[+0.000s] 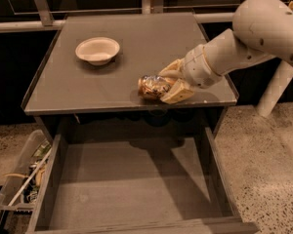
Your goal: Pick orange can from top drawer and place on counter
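The orange can (153, 87) lies on its side between the fingers of my gripper (172, 84), low over the front part of the grey counter (151, 43). I cannot tell whether the can touches the surface. The gripper is shut on the can, with the white arm reaching in from the right. The top drawer (132, 184) stands pulled out below the counter, with nothing visible on its flat bottom.
A white bowl (97, 50) sits on the counter's back left. A clear plastic bin of clutter (22, 177) stands on the speckled floor left of the drawer. A white post (276, 87) stands at the right.
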`<state>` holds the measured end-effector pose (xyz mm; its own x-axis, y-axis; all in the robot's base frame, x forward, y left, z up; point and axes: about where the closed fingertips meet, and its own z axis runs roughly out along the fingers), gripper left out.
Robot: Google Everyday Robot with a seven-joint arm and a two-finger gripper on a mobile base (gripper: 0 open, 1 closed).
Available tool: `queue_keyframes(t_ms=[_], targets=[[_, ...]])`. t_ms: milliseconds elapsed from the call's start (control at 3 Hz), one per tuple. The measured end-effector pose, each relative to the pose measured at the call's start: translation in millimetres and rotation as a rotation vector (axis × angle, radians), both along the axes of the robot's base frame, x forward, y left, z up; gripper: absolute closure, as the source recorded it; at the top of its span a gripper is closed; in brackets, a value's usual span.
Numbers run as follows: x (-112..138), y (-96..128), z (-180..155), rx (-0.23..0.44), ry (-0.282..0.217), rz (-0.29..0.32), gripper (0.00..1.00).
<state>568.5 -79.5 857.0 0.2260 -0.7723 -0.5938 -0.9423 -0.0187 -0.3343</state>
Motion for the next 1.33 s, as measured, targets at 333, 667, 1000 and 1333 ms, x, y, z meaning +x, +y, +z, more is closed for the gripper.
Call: queue_keyframes(t_ms=[333, 667, 1000, 1333], targets=[[47, 2, -2, 0.006, 0.027, -0.024, 1.0], [86, 1, -8, 0.042, 0.063, -0.067, 1.0], [100, -2, -11, 0.06, 0.085, -0.1, 1.0], [100, -2, -11, 0.06, 0.085, -0.1, 0.82]])
